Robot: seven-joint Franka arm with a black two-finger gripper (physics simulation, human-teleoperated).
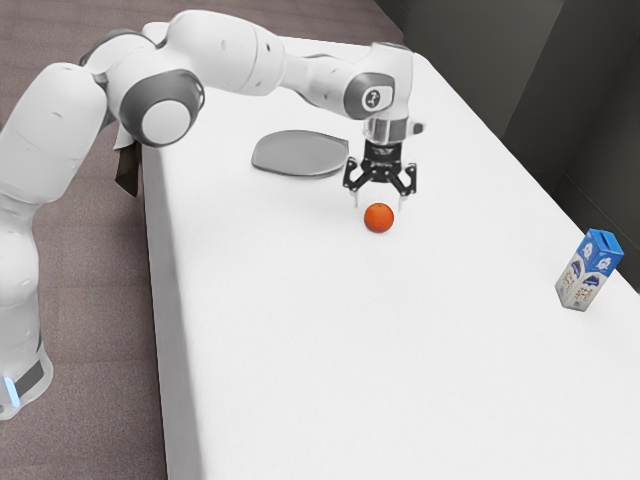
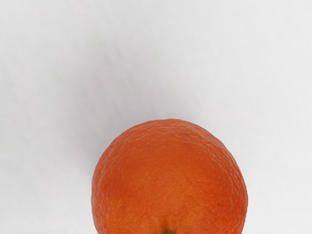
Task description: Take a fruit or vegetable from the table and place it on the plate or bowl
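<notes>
An orange [image 1: 378,217] lies on the white table [image 1: 330,330], round and bright, with nothing touching it. My black gripper [image 1: 379,195] hangs just above it, open, fingers spread to either side of the fruit's top. In the wrist view the orange [image 2: 169,178] sits directly under my hand on bare white tabletop. A flat grey plate [image 1: 298,153] rests on the table behind the gripper, toward the exterior view's left, a short way from the orange.
A blue and white carton [image 1: 588,269] stands upright near the table's edge at the exterior view's right. The table's long edge [image 1: 165,330] drops off at the exterior view's left, beside my arm's base.
</notes>
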